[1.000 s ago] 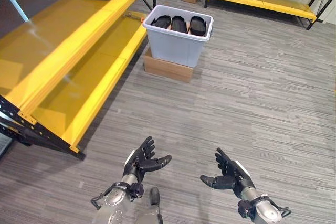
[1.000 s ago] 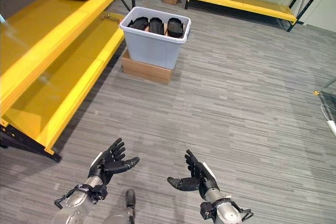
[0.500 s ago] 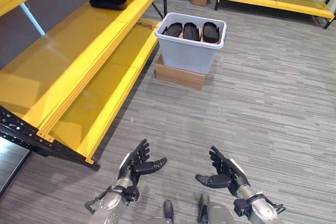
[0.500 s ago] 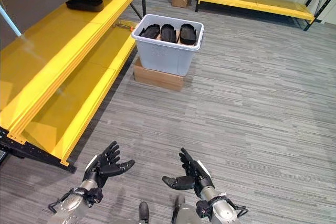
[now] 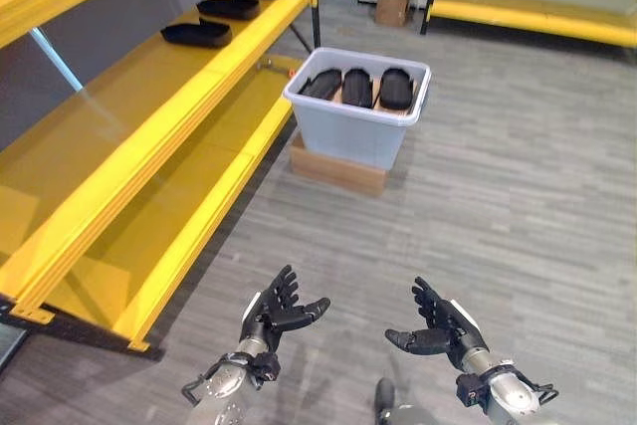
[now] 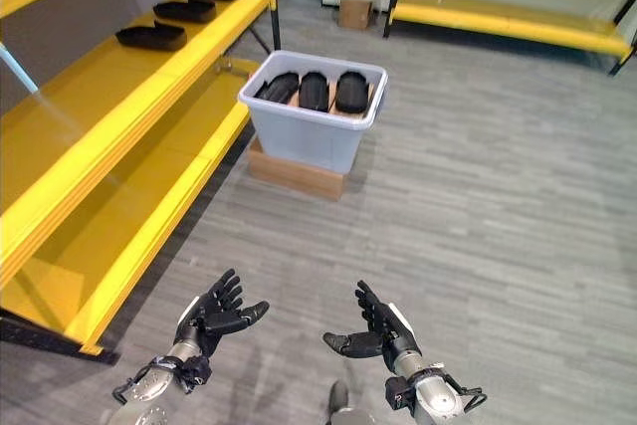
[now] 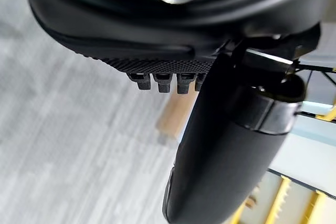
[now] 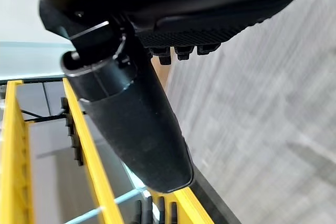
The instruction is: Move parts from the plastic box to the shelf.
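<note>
A pale grey plastic box [image 5: 358, 131] stands ahead, holding three black parts [image 5: 358, 88] side by side. It rests on a flat cardboard box [image 5: 336, 165]. The yellow shelf [image 5: 129, 116] runs along the left, with three more black parts [image 5: 197, 34] lying on its middle level at the far end. My left hand [image 5: 271, 312] and right hand [image 5: 438, 326] hover well above the floor, well short of the plastic box, both open and empty with palms facing each other.
A second yellow rack [image 5: 537, 7] lines the far wall, with a small cardboard box [image 5: 392, 10] beside it. Grey plank floor [image 5: 518, 196] stretches between me and the plastic box. The shelf's lower level [image 5: 179, 216] is bare.
The whole picture has shifted, so the camera moved; the box and shelf now sit a little differently in view. Both hands keep the same open pose.
</note>
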Motion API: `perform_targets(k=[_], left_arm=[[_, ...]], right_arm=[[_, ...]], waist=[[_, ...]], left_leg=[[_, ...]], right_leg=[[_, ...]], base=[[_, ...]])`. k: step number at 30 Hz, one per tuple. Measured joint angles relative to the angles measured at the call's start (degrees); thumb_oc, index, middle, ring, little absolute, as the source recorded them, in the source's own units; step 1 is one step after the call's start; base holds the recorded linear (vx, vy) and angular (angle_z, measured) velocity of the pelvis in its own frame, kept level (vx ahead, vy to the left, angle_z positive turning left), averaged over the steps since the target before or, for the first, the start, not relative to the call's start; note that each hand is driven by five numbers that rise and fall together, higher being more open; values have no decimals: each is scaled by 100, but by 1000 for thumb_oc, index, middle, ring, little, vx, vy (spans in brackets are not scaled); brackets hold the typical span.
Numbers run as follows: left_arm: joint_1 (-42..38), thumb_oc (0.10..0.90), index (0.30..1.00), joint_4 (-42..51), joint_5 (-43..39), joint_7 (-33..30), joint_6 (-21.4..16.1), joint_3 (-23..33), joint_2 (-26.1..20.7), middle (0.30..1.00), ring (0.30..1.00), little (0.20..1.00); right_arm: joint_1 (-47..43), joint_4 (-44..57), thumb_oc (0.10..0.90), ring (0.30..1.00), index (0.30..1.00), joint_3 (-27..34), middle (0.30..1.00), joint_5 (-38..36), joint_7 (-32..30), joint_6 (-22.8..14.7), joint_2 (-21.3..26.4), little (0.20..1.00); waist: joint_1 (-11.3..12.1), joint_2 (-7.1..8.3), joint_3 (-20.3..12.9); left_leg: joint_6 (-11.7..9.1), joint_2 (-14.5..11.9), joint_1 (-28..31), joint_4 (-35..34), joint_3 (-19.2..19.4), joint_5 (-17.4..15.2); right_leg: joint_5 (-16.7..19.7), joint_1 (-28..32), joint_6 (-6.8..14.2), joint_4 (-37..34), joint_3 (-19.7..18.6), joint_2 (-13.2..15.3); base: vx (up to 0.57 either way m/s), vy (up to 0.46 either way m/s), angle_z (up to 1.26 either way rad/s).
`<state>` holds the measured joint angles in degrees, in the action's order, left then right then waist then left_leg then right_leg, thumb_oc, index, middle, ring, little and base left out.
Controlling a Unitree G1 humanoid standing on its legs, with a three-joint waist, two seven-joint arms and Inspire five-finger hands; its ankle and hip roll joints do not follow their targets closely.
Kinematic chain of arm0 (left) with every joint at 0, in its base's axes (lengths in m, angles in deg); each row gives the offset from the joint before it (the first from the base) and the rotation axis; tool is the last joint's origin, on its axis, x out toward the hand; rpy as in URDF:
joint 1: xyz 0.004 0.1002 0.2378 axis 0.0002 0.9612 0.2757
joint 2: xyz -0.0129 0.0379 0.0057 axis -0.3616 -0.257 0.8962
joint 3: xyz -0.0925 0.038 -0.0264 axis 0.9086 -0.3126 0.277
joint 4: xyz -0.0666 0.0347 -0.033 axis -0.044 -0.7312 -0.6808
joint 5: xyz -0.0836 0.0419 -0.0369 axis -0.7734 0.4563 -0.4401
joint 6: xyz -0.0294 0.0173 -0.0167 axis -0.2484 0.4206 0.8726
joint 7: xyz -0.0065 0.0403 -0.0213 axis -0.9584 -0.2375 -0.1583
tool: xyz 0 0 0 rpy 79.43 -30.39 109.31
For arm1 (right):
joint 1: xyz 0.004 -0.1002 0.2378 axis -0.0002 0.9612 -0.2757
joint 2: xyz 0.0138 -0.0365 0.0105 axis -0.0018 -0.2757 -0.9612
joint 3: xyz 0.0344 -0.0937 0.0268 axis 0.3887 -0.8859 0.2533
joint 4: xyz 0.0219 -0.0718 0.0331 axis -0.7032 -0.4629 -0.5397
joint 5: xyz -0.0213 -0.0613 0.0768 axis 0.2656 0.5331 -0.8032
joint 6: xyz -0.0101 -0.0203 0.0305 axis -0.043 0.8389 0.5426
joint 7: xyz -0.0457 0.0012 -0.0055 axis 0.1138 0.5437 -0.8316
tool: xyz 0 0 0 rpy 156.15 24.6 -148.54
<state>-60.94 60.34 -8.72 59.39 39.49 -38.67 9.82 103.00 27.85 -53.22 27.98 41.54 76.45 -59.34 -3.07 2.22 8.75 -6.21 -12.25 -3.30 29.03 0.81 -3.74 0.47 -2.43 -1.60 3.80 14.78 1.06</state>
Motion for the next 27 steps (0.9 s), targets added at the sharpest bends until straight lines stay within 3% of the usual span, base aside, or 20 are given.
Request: perform_targets(k=[1,2,3,4,5,7,8,10,12,15,17,18,19,20,21,23,25,27], left_arm=[[-18,900,1000,-10,-3,-18,3,58,-16,1000,1000,1000],[-16,900,1000,-11,-5,-17,11,78,-21,1000,1000,1000],[18,900,1000,0,-6,-19,9,84,-17,1000,1000,1000],[7,900,1000,2,-5,-5,5,86,-11,1000,1000,1000],[17,900,1000,19,-5,-9,3,84,-11,1000,1000,1000],[82,900,1000,31,-4,-20,5,106,-34,1000,1000,1000],[84,900,1000,29,-4,-22,5,112,-32,1000,1000,1000],[104,900,1000,8,2,-18,5,142,-17,1000,1000,1000],[99,900,1000,-28,7,-19,6,141,-21,1000,1000,1000],[98,900,1000,-40,15,-18,5,142,-16,1000,1000,1000],[124,900,1000,-39,15,-17,6,144,-13,1000,1000,1000],[180,900,1000,-14,15,-14,4,187,-28,1000,1000,1000],[180,900,1000,-12,15,-38,8,271,-86,1000,1000,1000],[172,900,1000,-11,15,-39,8,296,-107,1000,1000,1000],[73,900,1000,-11,13,-44,8,316,-181,1000,1000,1000],[-92,900,1000,42,14,-44,-7,369,-268,1000,1000,1000],[-173,900,1000,79,14,-49,-20,418,-285,1000,1000,1000],[-209,900,1000,95,14,-55,-50,441,-317,1000,1000,1000]], right_arm=[[-5,4,900,1000,1000,-24,1000,-6,-7,-8,22,1000],[-14,26,900,1000,1000,-27,1000,-7,-25,-10,20,1000],[57,35,900,1000,1000,-31,1000,-5,-46,-10,19,1000],[68,38,900,1000,1000,-19,1000,-3,-70,-6,28,1000],[61,36,900,1000,1000,-15,1000,-3,-72,-4,30,1000],[30,31,900,1000,1000,-8,1000,-2,-81,-9,-1,1000],[36,32,900,1000,1000,-8,1000,-1,-76,-11,-4,1000],[56,-42,900,1000,1000,-34,1000,2,-69,-5,-9,1000],[90,-65,900,1000,1000,-43,1000,4,-67,-4,20,1000],[176,-89,900,1000,1000,-49,1000,66,-62,-6,47,1000],[251,-42,900,1000,1000,-23,1000,92,-20,-2,104,1000],[288,-17,900,1000,1000,-28,1000,95,7,-5,119,1000],[290,-14,900,1000,1000,-67,1000,96,11,8,68,1000],[285,2,900,1000,1000,-84,1000,96,19,8,67,1000],[276,48,900,1000,1000,-64,1000,96,35,5,19,1000],[232,74,900,1000,1000,-60,1000,95,52,7,-103,1000],[188,79,900,1000,1000,-110,1000,97,97,13,-129,1000],[51,67,900,1000,1000,-154,1000,102,135,22,-162,1000]], waist=[[127,67,21],[158,120,33],[180,206,59],[186,309,132],[193,343,153],[229,325,191],[249,310,239],[339,269,324],[317,186,394],[334,118,388],[343,24,356],[344,28,323],[376,217,291],[390,266,264],[388,332,263],[426,352,264],[499,314,255],[484,274,248]], left_leg=[[19,-143,-382,795,-51,313],[12,-176,-513,1139,-70,509],[-8,-163,-749,1592,25,444],[15,23,-960,1696,142,108],[64,74,-1042,1631,247,43],[150,148,-1338,593,762,-9],[161,149,-1348,42,801,9],[19,203,-1118,-1978,676,305],[16,108,-1088,-2828,442,677],[-1,191,-1074,-3313,-7,880],[110,218,-999,-3171,80,907],[174,278,-914,-3141,94,1273],[253,500,-843,-3066,278,1412],[307,594,-837,-3032,347,1451],[535,813,-852,-2864,454,1515],[765,1101,-858,-2628,549,1193],[866,1214,-807,-2457,651,967],[988,1315,-727,-2438,640,814]], right_leg=[[-26,107,-143,-26,-15,-87],[-140,195,-243,-70,-47,-118],[-123,376,-328,-160,-32,-136],[-161,513,-365,-261,-10,-57],[-163,530,-367,-281,-44,-41],[-165,615,-359,-445,-99,-56],[-168,671,-357,-477,-167,-74],[-198,904,-197,-646,-321,-143],[-245,1181,-108,-809,-367,-248],[-457,1409,7,-874,-523,-288],[-607,1572,141,-868,-688,-260],[-711,1602,307,-799,-812,-155],[-828,1609,457,-691,-940,147],[-852,1590,499,-648,-968,264],[-908,1585,602,-523,-936,487],[-889,1476,660,-172,-933,807],[-991,1271,804,453,-959,1004],[-1014,802,926,1565,-1047,1126]], base=[[233,-159,-37],[219,-78,-20],[205,-19,14],[194,-2,12],[240,32,3],[280,99,-15],[340,146,-28],[377,149,-37],[399,150,-23],[335,161,-20],[361,202,-42],[543,335,-63],[486,338,-52],[334,257,-40],[321,265,-11],[322,269,-1],[293,269,-7],[270,307,6]])
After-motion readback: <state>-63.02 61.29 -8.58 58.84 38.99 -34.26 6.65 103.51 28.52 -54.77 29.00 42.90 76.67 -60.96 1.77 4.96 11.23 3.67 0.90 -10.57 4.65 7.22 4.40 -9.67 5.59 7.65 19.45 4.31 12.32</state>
